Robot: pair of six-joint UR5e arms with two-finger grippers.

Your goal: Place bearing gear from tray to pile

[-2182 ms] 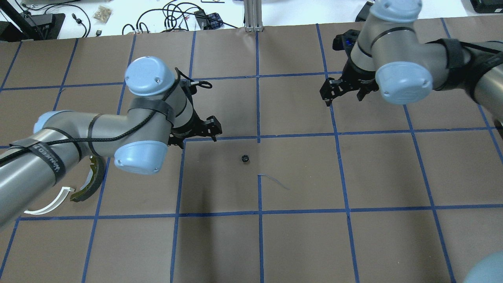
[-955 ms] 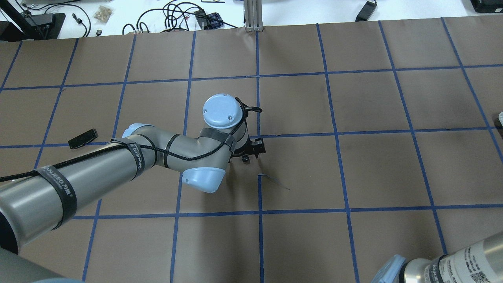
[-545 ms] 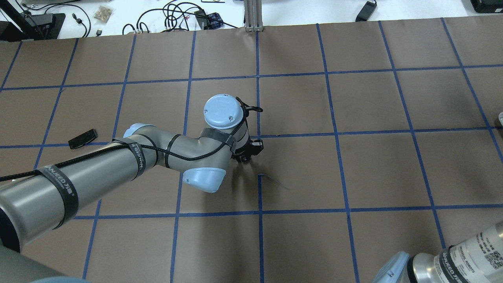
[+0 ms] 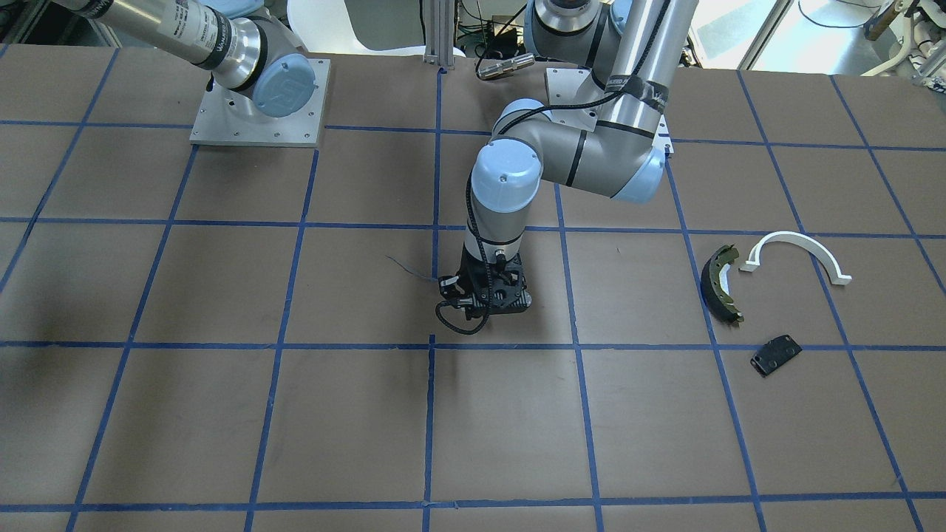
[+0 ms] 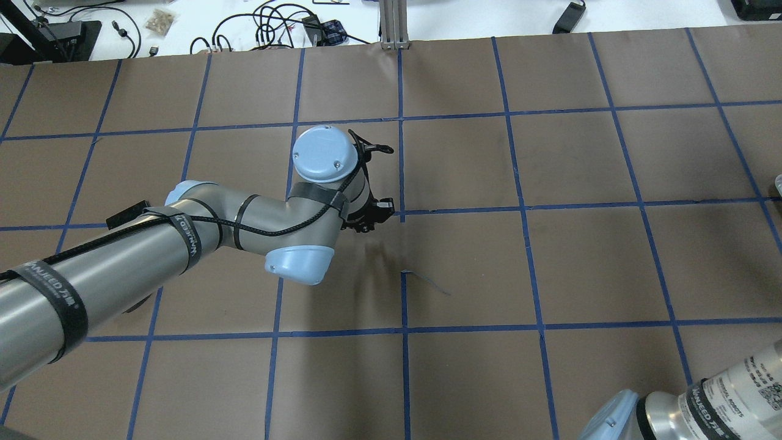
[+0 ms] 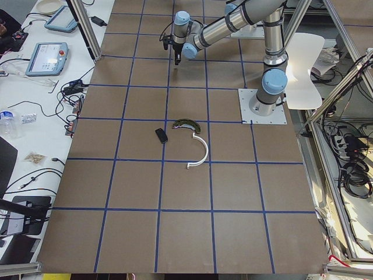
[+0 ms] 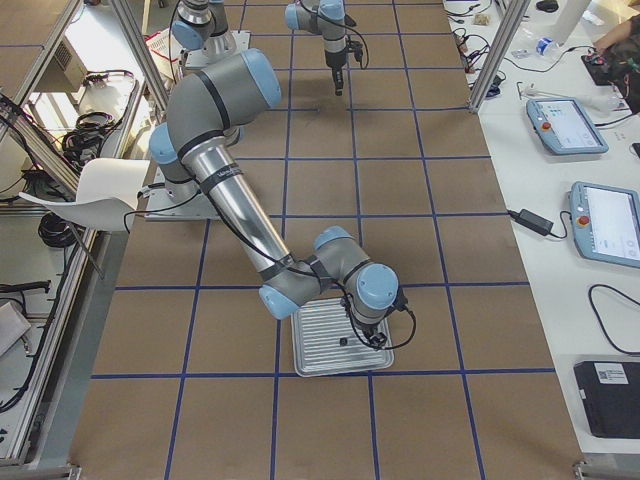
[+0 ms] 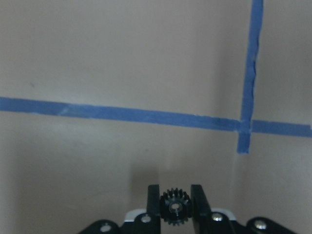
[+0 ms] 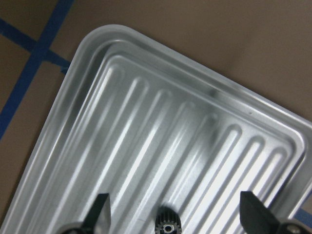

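Note:
My left gripper [image 5: 368, 225] is shut on a small black bearing gear [image 8: 175, 206], held between its fingers just above the brown paper near a blue tape crossing; it also shows in the front view [image 4: 484, 307]. The pile lies to its left on the table: an olive brake shoe [image 4: 720, 284], a white half-ring arc [image 4: 794, 251] and a black flat plate [image 4: 775, 355]. My right gripper [image 9: 175, 217] is open over the ribbed metal tray [image 9: 146, 97], its fingers apart on either side of a second black gear [image 9: 167, 225] lying in the tray.
The table is covered in brown paper with a blue tape grid. The tray [image 7: 310, 362] sits at the table's right end. In the overhead view my left arm hides most of the pile; only the black plate [image 5: 122, 215] shows. Cables and tablets lie beyond the far edge.
My left gripper came down on the gear on the table, shut on it, lifted it and moved left and away. My right arm left the far right and went to the tray.

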